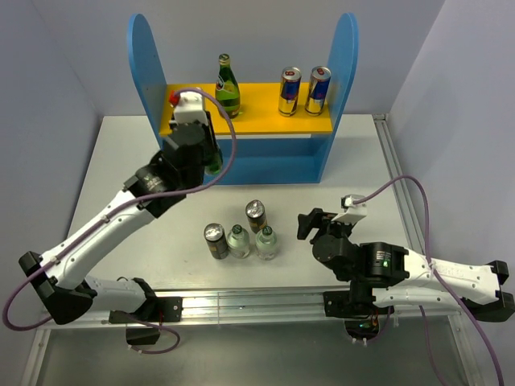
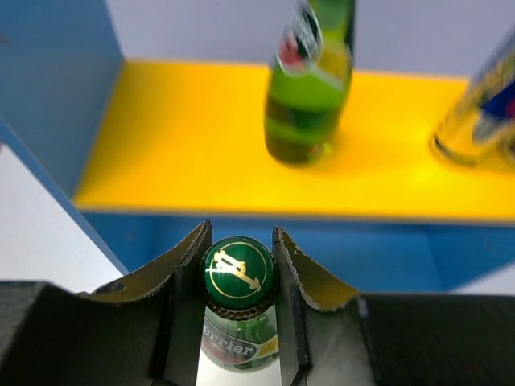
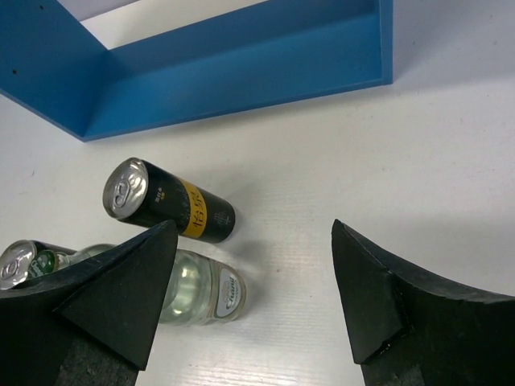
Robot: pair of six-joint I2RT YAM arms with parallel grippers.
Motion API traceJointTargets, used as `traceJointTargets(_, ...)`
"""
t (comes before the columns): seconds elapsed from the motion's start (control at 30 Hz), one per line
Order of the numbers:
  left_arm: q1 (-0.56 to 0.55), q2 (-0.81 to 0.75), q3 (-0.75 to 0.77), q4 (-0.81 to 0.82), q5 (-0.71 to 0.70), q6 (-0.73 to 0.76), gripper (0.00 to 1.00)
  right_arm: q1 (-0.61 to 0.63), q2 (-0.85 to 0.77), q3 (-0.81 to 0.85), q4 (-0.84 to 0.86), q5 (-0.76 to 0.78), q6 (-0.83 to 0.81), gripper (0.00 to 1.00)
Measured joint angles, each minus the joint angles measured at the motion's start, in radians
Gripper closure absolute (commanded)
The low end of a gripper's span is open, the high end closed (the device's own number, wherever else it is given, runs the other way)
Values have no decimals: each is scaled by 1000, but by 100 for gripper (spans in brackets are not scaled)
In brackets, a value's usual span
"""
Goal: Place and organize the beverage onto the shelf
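My left gripper (image 1: 209, 147) (image 2: 240, 235) is shut on the neck of a green glass bottle (image 2: 238, 273) (image 1: 215, 163), held upright in front of the shelf's (image 1: 241, 121) left part, just below the yellow board (image 2: 185, 153). A second green bottle (image 1: 228, 84) (image 2: 309, 88) stands on that board. Two dark brown-gold cans (image 1: 216, 240) (image 1: 256, 215) and two clear bottles with green caps (image 1: 238, 241) (image 1: 266, 243) stand on the table. My right gripper (image 1: 308, 222) (image 3: 253, 229) is open and empty to their right; its view shows a dark can (image 3: 170, 201) and a clear bottle (image 3: 197, 291).
Two blue-and-silver cans (image 1: 290, 91) (image 1: 318, 89) stand on the right of the yellow board; one shows blurred in the left wrist view (image 2: 475, 121). The shelf's blue base (image 3: 241, 64) lies beyond the right gripper. Grey walls close in on three sides.
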Motion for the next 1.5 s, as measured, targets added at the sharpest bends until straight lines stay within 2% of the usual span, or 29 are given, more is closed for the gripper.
traceJointTargets(0.23, 134, 93, 287, -75, 25, 79, 100, 0, -5, -23, 5, -3, 0, 16)
traceJointTargets(0.53, 292, 387, 678, -168, 139, 102, 100, 0, -8, -45, 8, -3, 5, 16)
traceJointTargets(0.77, 350, 548, 778, -178, 192, 102, 100, 0, -23, -71, 4, -3, 16, 16)
traceJointTargets(0.93, 359, 555, 781, -169, 214, 98, 100, 0, -36, -76, 4, -2, 16, 16)
traceJointTargets(1.03, 359, 555, 768, -148, 214, 100, 91, 0, -43, -81, 5, -2, 19, 16)
traceJointTargets(1.13, 359, 555, 760, -130, 217, 101, 57, 0, -42, -85, 5, -2, 19, 16)
traceJointTargets(1.17, 359, 555, 757, -126, 218, 102, 34, 0, -41, -85, 5, -2, 19, 16)
traceJointTargets(1.2, 359, 554, 753, -120, 222, 100, 16, 0, -40, -85, 6, -2, 20, 16)
traceJointTargets(1.23, 359, 553, 745, -108, 228, 98, 3, 0, -38, -85, 7, -2, 20, 16)
traceJointTargets(1.5, 359, 519, 678, -77, 238, 92, 1, 0, -22, -85, 6, -3, 29, 16)
